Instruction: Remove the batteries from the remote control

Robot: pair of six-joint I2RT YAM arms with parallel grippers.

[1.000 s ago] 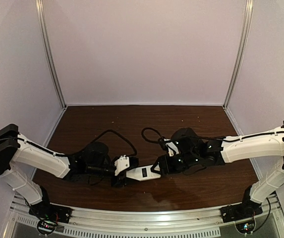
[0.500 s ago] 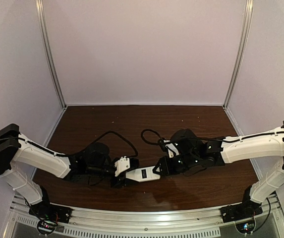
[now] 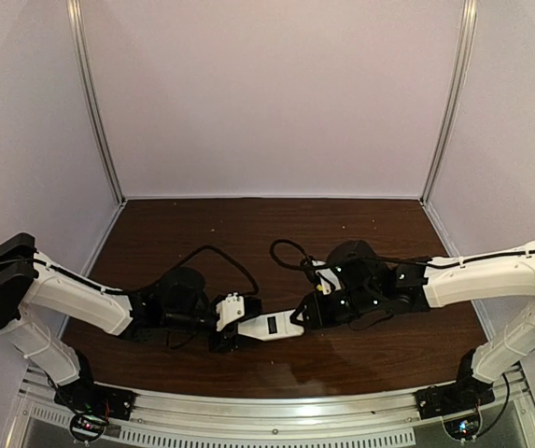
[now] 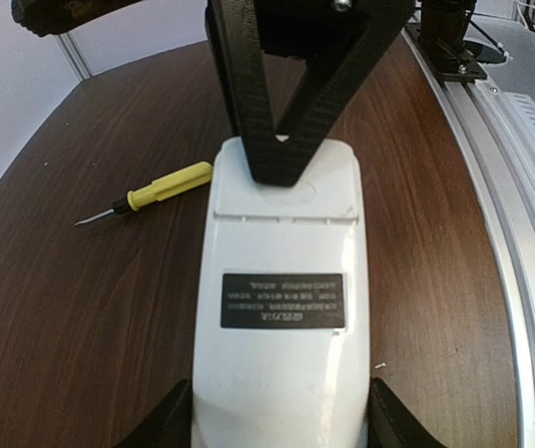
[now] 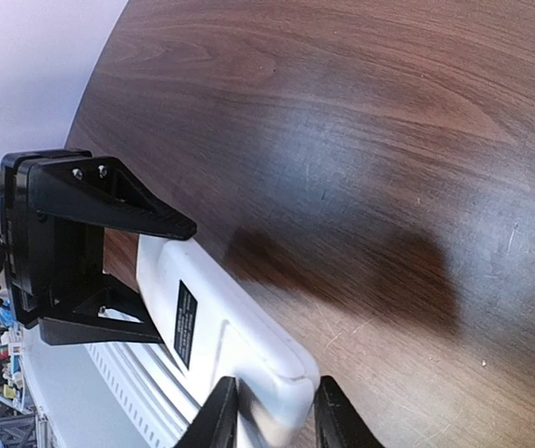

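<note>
The white remote control (image 3: 269,326) is held between both grippers just above the table, label side up. My left gripper (image 3: 233,332) is shut on its left end; in the left wrist view the remote (image 4: 283,308) fills the gap between my fingertips (image 4: 175,425). My right gripper (image 3: 301,315) is shut on the other end, the cover end (image 4: 286,187), with its closed seam showing. In the right wrist view the remote (image 5: 213,329) sits between my fingers (image 5: 218,418). The batteries are hidden inside.
A yellow-handled screwdriver (image 4: 160,189) lies on the dark wooden table (image 3: 248,233), on its far side behind the right gripper. The metal rail (image 3: 276,411) runs along the near edge. Black cables (image 3: 290,254) loop near both wrists.
The right arm has shifted slightly to the right. Both grippers still hold the remote in about the same place.
</note>
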